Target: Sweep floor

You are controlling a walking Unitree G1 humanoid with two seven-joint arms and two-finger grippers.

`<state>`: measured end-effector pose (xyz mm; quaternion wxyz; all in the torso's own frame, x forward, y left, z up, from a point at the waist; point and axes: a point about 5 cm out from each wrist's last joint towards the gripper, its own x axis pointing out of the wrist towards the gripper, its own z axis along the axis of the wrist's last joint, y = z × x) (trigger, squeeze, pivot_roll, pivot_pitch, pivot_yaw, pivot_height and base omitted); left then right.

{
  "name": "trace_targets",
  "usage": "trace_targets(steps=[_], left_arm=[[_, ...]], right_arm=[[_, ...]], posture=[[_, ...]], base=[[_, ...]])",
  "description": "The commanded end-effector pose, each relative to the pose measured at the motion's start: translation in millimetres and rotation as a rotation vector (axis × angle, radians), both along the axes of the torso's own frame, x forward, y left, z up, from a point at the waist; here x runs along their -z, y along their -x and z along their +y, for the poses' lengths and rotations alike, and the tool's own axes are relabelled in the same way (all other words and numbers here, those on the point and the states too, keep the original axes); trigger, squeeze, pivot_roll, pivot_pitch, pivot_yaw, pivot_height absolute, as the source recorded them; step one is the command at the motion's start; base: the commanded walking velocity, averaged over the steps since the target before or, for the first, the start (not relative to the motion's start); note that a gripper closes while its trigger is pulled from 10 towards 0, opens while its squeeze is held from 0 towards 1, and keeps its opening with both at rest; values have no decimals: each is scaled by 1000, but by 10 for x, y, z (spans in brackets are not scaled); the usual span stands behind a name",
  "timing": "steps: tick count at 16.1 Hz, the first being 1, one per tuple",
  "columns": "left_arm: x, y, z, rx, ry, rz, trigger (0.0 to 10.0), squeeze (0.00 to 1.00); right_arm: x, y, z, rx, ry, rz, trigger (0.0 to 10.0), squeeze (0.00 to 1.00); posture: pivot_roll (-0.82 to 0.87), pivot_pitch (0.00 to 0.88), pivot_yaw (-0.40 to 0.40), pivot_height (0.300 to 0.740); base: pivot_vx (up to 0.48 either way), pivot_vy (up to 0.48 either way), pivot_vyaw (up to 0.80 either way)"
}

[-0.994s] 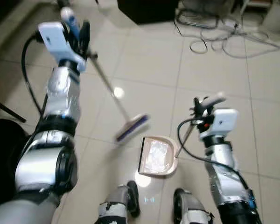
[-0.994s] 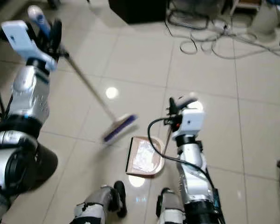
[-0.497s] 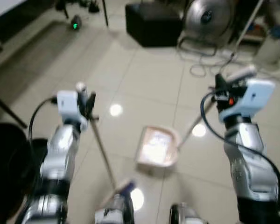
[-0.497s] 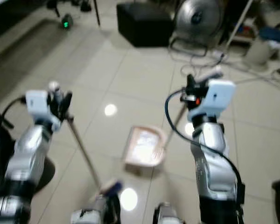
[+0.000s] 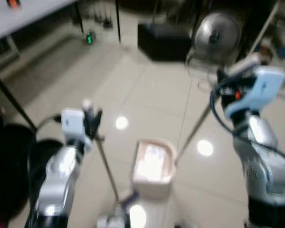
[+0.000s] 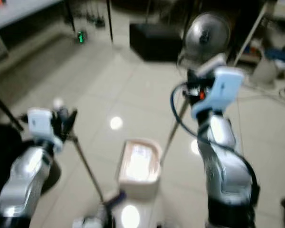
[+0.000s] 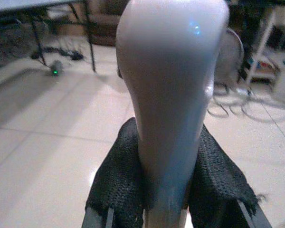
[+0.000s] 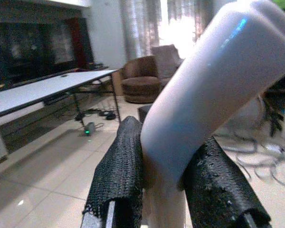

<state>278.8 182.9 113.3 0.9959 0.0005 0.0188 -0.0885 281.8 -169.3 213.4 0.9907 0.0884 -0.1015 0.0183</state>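
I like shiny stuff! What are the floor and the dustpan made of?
The floor looks like glazed ceramic tile: pale squares with thin grout lines and bright lamp reflections. The dustpan looks like light plastic, smooth and slightly glossy, though blur leaves that open. Its long handle looks like thin metal or plastic.

- The dustpan (image 5: 153, 166) is held above the floor (image 5: 147, 95) at lower centre of the frame.
- Its handle (image 5: 194, 130) slants up to the right gripper (image 5: 228, 78) at upper right.
- The broom (image 5: 106, 164) stands just left of the dustpan, its top in the left gripper (image 5: 91, 119) at centre left.
- A fan (image 5: 217, 32) stands at the top, right of a box (image 5: 164, 42).
- A worktop (image 5: 23, 12) fills the upper left corner.
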Motion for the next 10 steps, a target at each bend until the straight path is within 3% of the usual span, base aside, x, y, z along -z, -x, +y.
trace_targets(steps=[1, 4, 9, 10], left_arm=[[-164, -18, -35, 20, -20, -52, 10000, 0], [-246, 9, -108, 68, -75, -70, 10000, 0], [-273, 38, -157, 78, -73, -40, 10000, 0], [-262, 39, -156, 75, -51, -26, 10000, 0]], right_arm=[[-79, 48, 24, -10, -22, -28, 10000, 0], [-42, 112, 1, 16, -37, -17, 10000, 0], [-41, 134, -64, 44, -44, -12, 10000, 0], [-46, 130, -69, 45, -40, -13, 10000, 0]], posture=[[-76, 34, 36, 740], [-68, 33, 59, 740], [-58, 29, 74, 740], [-58, 29, 74, 740]], base=[[0, 0, 0], [0, 0, 0], [0, -436, 0], [0, 0, 0]])
